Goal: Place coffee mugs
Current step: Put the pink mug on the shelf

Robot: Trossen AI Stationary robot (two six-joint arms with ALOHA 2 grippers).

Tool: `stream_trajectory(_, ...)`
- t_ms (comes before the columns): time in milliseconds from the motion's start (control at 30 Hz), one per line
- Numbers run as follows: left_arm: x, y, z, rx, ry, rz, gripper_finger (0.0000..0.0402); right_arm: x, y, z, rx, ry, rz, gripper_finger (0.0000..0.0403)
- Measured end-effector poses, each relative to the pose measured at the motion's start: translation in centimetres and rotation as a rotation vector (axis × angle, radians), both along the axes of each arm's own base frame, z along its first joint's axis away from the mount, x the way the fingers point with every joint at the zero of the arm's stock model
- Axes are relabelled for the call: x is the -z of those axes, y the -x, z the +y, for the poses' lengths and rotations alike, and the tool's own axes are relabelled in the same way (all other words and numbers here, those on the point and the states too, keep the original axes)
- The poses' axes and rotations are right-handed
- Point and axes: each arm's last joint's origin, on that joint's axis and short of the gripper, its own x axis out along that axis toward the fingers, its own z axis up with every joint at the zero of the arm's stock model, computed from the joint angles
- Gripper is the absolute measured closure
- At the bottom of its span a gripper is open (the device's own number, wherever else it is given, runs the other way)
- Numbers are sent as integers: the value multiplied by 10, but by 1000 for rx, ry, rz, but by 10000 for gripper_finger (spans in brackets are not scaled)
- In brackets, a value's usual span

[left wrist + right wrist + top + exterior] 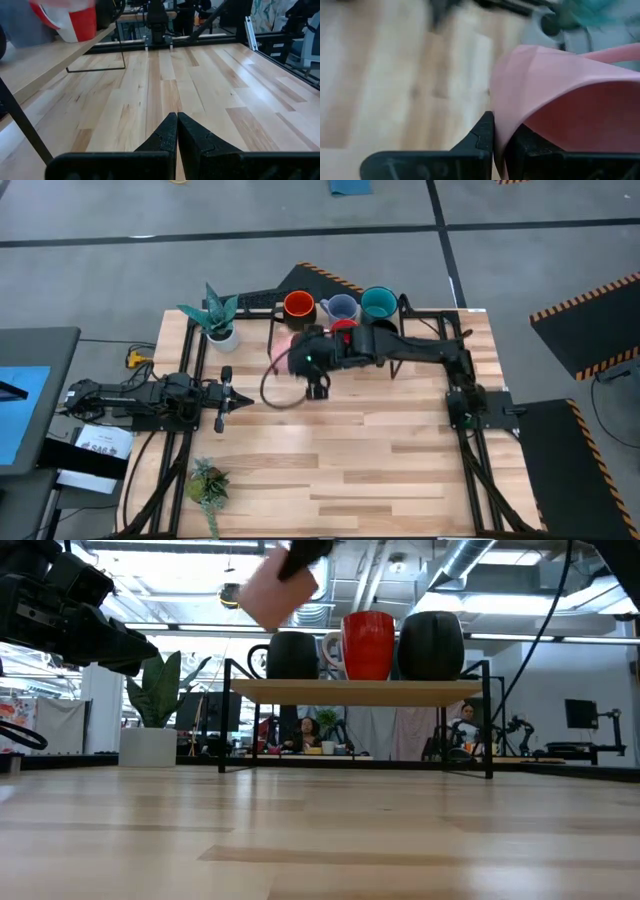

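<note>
We have the right gripper [499, 142] pinched on the pink mug [560, 100] rim, airborne and tilted just beside the rack [360, 690] holding 5 mugs. Thin rim grip: slip or clipping the red mug [368, 644] likely. Left gripper [177, 135] closed, empty, parked.

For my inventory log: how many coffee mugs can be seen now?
6: orange-inside mug, grey-blue mug, teal mug, red mug and black mug on the rack; pink mug in the right gripper. Others may be hidden.
</note>
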Motion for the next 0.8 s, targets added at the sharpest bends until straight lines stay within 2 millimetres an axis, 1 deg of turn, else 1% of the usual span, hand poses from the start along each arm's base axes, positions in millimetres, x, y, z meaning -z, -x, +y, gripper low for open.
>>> stream_trajectory(33,0,0,0,0,0,1,402,1,1,-7,36,6,15,359)
stream_trajectory(67,0,0,0,0,0,2,401,6,0,-14,66,12,41,359)
stream_trajectory(133,1,0,0,0,0,6,401,11,-4,-22,89,15,40,359)
stream_trajectory(200,1,-1,0,-1,0,10,401,16,-4,-30,105,17,73,359)
stream_trajectory(300,1,-1,0,0,0,17,401,22,-7,-32,119,27,98,359)
stream_trajectory(400,2,-1,0,0,0,27,401,32,-6,-35,155,48,160,359)
stream_trajectory(600,3,-2,0,-1,-1,35,402,38,-7,-37,195,102,194,359)
stream_trajectory(800,3,-2,0,0,0,33,402,41,-6,-37,201,96,224,359)
